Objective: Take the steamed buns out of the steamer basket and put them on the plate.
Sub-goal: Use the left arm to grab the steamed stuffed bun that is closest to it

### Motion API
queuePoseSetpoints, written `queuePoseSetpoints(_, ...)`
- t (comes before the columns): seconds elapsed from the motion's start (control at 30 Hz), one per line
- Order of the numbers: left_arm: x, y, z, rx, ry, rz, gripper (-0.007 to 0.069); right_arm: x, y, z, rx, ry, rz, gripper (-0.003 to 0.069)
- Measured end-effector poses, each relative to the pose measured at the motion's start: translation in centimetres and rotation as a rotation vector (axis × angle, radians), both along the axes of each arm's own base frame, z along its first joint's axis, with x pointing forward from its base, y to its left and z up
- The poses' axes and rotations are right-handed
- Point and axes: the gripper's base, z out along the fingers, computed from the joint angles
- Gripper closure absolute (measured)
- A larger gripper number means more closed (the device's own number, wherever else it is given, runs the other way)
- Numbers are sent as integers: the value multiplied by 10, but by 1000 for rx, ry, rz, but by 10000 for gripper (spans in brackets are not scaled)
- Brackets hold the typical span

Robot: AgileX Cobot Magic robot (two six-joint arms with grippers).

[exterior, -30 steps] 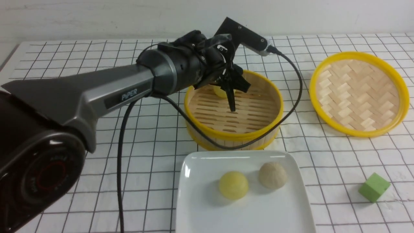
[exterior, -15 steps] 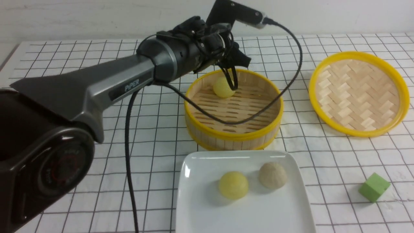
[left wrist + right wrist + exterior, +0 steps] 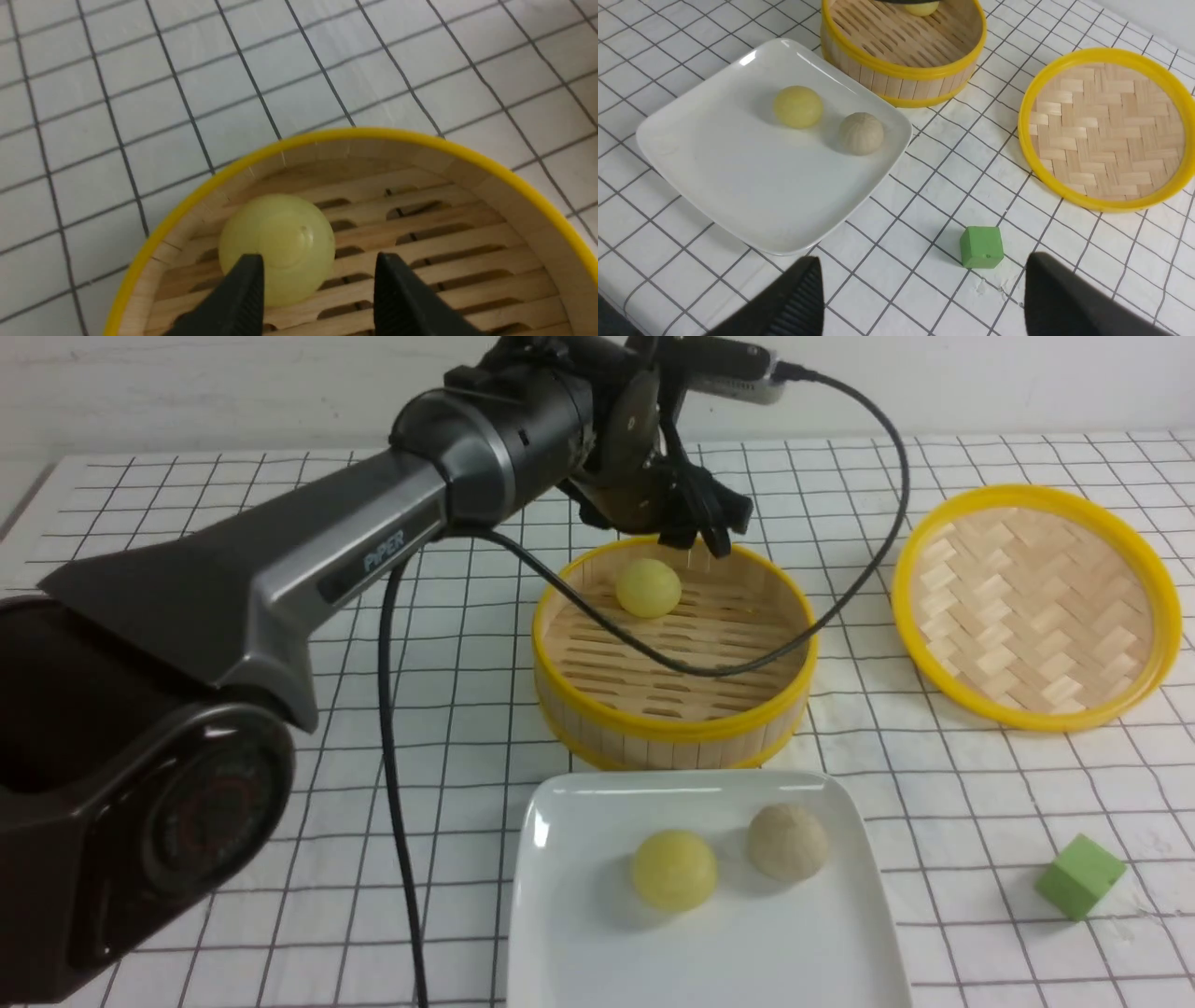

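One pale yellow steamed bun (image 3: 648, 587) lies on the slatted floor at the far side of the steamer basket (image 3: 672, 730). My left gripper (image 3: 705, 537) hangs above the basket's far rim, open, with nothing between its fingers. In the left wrist view the bun (image 3: 280, 238) sits below and partly behind one fingertip (image 3: 247, 289), inside the basket (image 3: 420, 140). A yellow bun (image 3: 674, 870) and a greyish beige bun (image 3: 787, 842) rest on the white plate (image 3: 579, 943) in front. My right gripper (image 3: 924, 275) is open over bare cloth near the plate (image 3: 738, 186); it is out of the front view.
The basket's woven lid (image 3: 1036, 607) lies flat at the right. A green cube (image 3: 1078, 875) sits at the front right, well below my right gripper's fingers (image 3: 981, 247). The left arm's cable (image 3: 840, 588) loops across the basket. A checked cloth covers the table.
My left gripper has risen out of the basket to above its far rim, its jaws a little narrower. The yellow bun stayed on the basket floor. The right side is unchanged.
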Motion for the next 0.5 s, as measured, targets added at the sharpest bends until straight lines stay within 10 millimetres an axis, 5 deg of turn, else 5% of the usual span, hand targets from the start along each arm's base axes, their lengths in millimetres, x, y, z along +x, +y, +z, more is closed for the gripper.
queuePoseSetpoints(0.13, 1, -1, -18, 33, 63, 3, 277, -1, 0, 0, -1, -3, 1, 101)
queuePoseSetpoints(0.5, 4, -1, -17, 49, 20, -5, 277, 0, 0, 0, -2, -4, -1, 101)
